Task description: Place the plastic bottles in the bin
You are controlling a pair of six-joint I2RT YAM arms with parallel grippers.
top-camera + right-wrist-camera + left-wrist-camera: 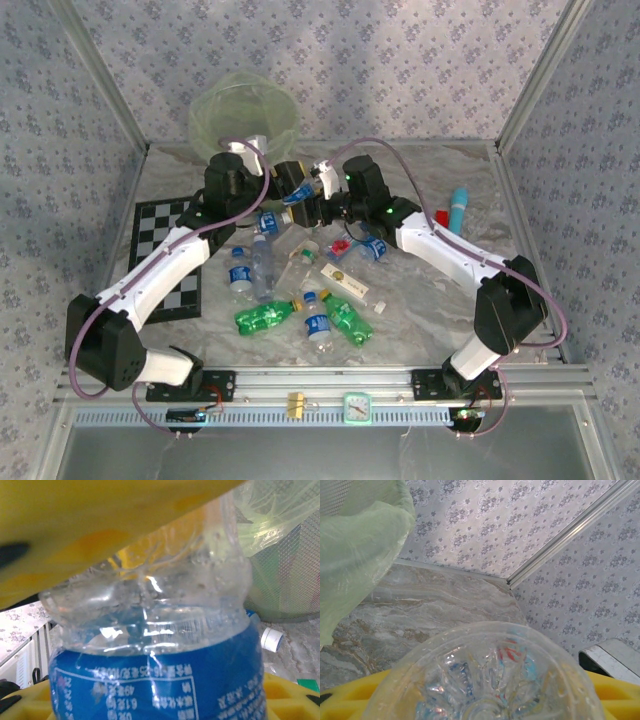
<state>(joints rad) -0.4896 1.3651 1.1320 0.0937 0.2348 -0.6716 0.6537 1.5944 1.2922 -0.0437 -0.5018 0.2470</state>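
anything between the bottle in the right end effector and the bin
No loose item does, but the left gripper sits right in the path from the bottle in the right end effector to the bin, so it may crowd the drop.

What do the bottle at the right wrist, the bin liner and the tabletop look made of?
The bottle: thin clear glossy plastic, dented, with sharp highlights; blue printed label. The bin liner: translucent pale green plastic film, wrinkled, softly shiny. The tabletop: marble-look, grey-brown veining, smooth; stone or print, can't tell.
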